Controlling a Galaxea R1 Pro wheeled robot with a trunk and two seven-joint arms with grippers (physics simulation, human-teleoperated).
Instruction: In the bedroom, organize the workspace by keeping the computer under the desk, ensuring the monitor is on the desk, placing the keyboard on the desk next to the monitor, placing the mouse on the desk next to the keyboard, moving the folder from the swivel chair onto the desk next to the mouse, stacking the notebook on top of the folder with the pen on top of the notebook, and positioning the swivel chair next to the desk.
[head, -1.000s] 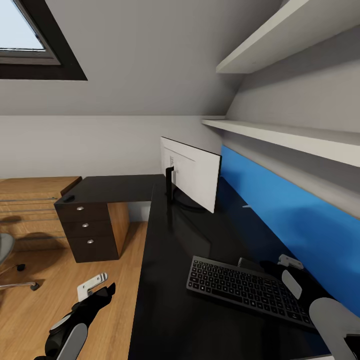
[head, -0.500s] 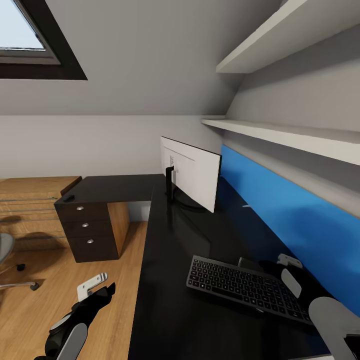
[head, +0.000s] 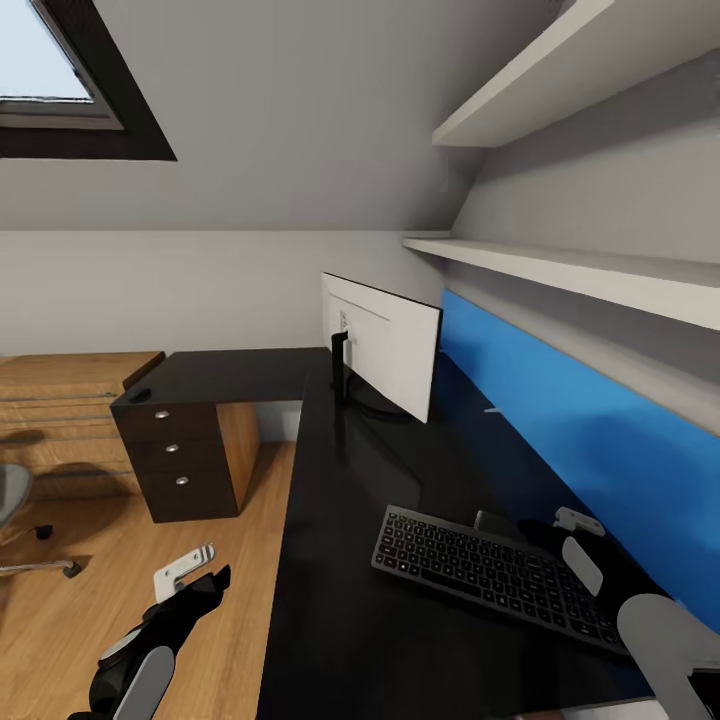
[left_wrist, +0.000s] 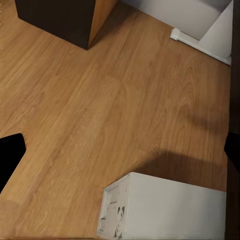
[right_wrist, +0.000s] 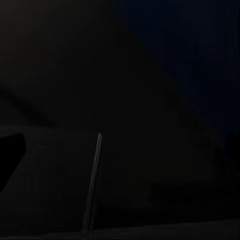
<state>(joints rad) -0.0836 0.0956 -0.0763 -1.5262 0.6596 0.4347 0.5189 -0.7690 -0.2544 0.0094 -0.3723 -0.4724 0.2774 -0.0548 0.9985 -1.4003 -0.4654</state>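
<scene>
The right gripper (head: 580, 535), its grip state unclear, reached over the desk (head: 350, 600) beside the keyboard (head: 497, 572), while the left gripper (head: 185, 572), jaws apart, hung off the desk's edge above the floor.

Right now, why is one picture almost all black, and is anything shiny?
The right wrist view is nearly black because it looks close at the dark desk, with one thin pale line showing. In the head view the glossy top mirrors the monitor. The left wrist view is bright, with a soft shadow beside the computer.
</scene>
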